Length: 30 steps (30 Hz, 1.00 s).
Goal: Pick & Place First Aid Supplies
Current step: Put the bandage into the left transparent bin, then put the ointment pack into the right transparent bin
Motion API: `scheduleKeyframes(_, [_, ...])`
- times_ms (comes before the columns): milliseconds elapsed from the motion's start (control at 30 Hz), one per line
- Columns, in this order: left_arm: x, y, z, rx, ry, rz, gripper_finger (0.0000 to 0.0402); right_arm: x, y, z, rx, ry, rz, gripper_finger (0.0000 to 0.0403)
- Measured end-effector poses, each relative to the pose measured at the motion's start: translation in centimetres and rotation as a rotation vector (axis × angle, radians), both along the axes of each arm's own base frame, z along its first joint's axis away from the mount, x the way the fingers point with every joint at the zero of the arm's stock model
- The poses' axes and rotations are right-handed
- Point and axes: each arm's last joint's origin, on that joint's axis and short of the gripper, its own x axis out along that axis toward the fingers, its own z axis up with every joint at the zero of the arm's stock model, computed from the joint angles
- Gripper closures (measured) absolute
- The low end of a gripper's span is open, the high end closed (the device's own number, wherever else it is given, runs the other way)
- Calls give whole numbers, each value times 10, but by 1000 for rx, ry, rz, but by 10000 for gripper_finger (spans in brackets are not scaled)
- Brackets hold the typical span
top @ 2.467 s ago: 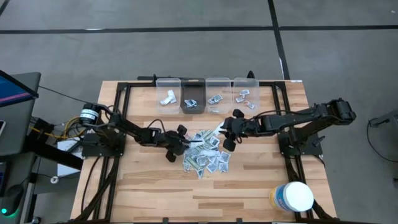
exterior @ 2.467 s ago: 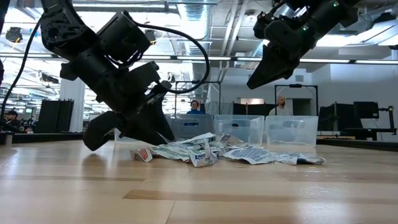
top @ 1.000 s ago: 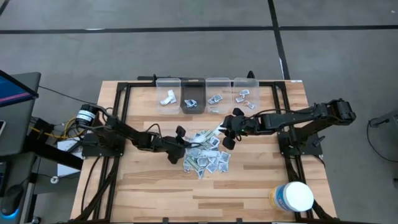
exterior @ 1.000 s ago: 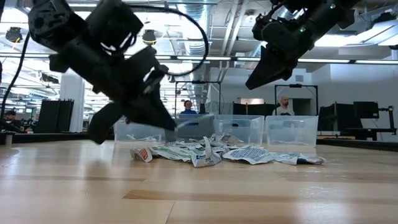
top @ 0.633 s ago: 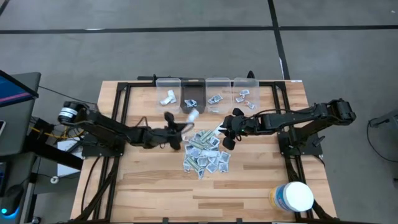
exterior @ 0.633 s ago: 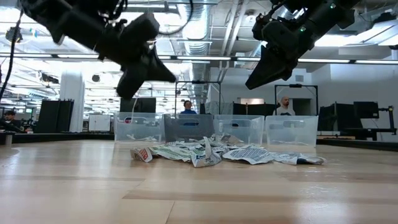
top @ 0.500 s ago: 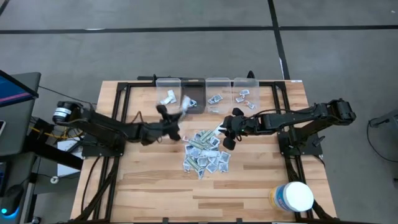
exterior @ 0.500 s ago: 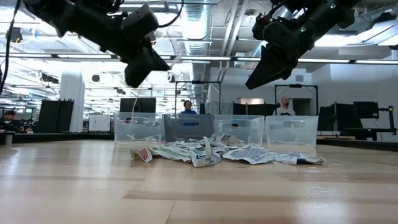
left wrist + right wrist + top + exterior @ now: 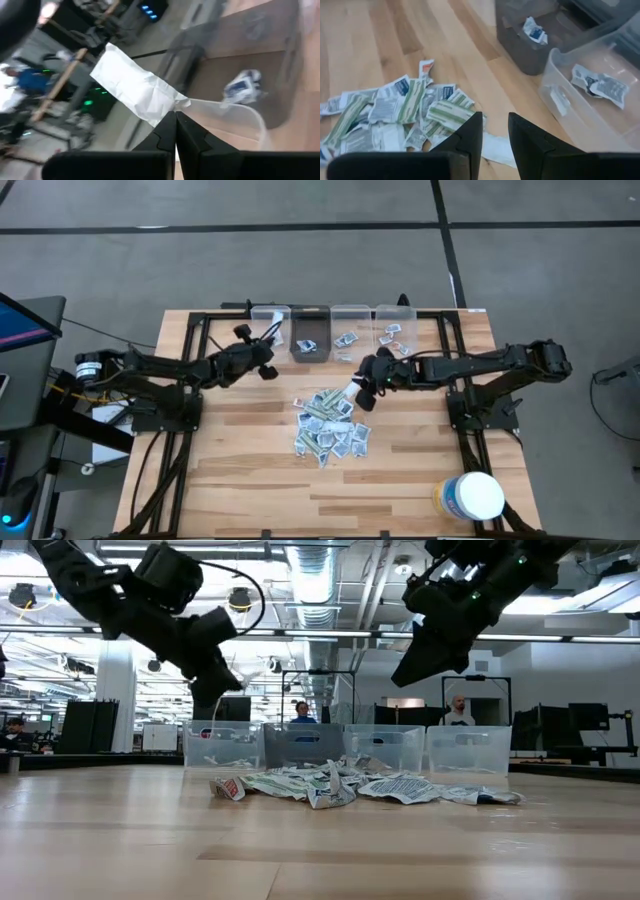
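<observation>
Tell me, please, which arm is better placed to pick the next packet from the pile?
The right. Its gripper hangs open just above the pile, empty. The left gripper is shut on a packet at the leftmost bin, busy dropping it.

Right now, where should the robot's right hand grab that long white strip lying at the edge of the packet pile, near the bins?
Probably by its free end. The long white strip lies flat on the wooden table, sticking out of the packet pile toward the bins. The right hand hovers open just above it, so coming straight down with one finger on each long edge looks best; its other end is tucked under packets.
</observation>
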Motion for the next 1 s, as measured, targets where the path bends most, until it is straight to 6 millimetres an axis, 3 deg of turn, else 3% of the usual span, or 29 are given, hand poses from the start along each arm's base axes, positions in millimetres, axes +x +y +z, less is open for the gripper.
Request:
scheduleKeyframes(200, [-1, 2, 0, -20, -23, 8, 383, 0, -2, 0, 27, -18, -33, 315])
scheduleKeyframes(500, [-3, 9, -1, -39, -44, 38, 313, 2, -4, 2, 3, -39, -30, 315])
scheduleKeyframes(600, [-1, 2, 1, -84, -107, 6, 302, 2, -9, 3, -4, -45, -44, 315])
scheduleKeyframes(667, [2, -8, 4, -130, -146, -111, 301, 1, -12, 3, -4, -41, -58, 315])
scheduleKeyframes(867, [12, -36, 9, -560, -365, -586, 310, 1, -14, 3, -9, -40, -66, 315])
scheduleKeyframes(1000, [16, -40, -2, -874, -386, -631, 317, 1, -14, 3, -9, -40, -66, 315])
